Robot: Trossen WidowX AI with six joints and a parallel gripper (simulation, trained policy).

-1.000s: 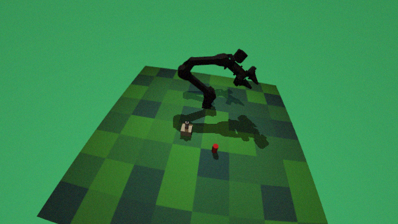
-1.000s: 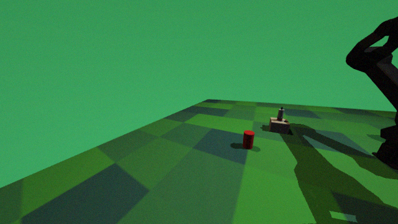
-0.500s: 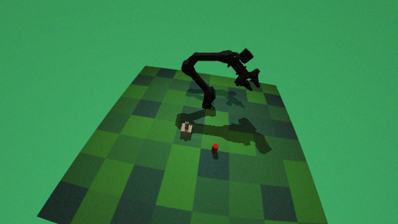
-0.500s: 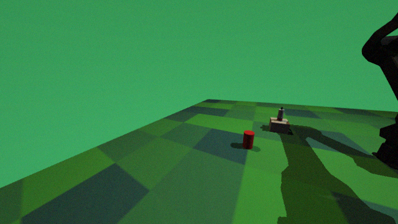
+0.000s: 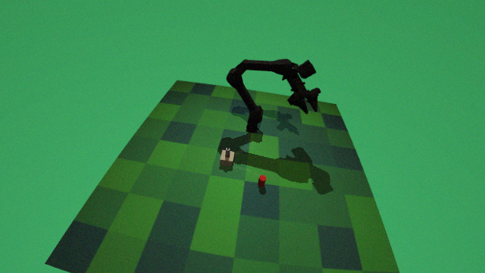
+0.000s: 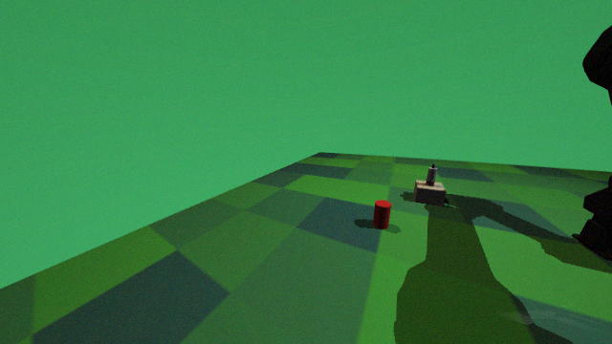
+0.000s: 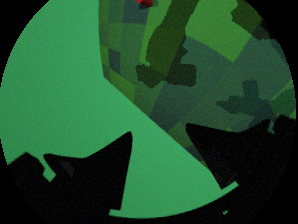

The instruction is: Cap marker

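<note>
End effector (image 5: 311, 111) (image 7: 159, 131): fingers apart, nothing between them. Black and matte, with wedge-shaped fingers tapering to points; the wrist view shows them as near-silhouettes, with a faint dark grey facet on each. It hangs tips-down above the surface (image 5: 223, 216) (image 6: 268, 282) (image 7: 210, 107), well apart from cap and marker.

Arm (image 5: 242, 91) (image 6: 600, 62) (image 7: 265, 150) behind it: same black finish, chunky links, bent in an arch from its foot on the surface. A dark block-like part (image 5: 307, 69) sits above the end effector, by the wrist. Exterior view catches only pieces of the arm at the right edge; fingers out of frame there.

Surface under the end effector: flat patchwork of rectangles in bright green, dull green and dark blue-green, no relief visible. Arm shadows lie across it.

Further out, cap (image 5: 262, 180) (image 6: 382, 215) (image 7: 145, 2): plain red cylinder, upright on the surface, off the marker. Wrist view has just a bit of it at the top edge.

Also out from the end effector, on the arm-foot side of the cap: holder block (image 5: 226, 157) (image 6: 429, 192), boxy, light tan top, browner sides. Marker (image 5: 227, 152) (image 6: 431, 176) stands upright in it, uncapped: grey barrel, narrow dark tip. Cap and block are near each other, not touching. Material of either can't be told.
</note>
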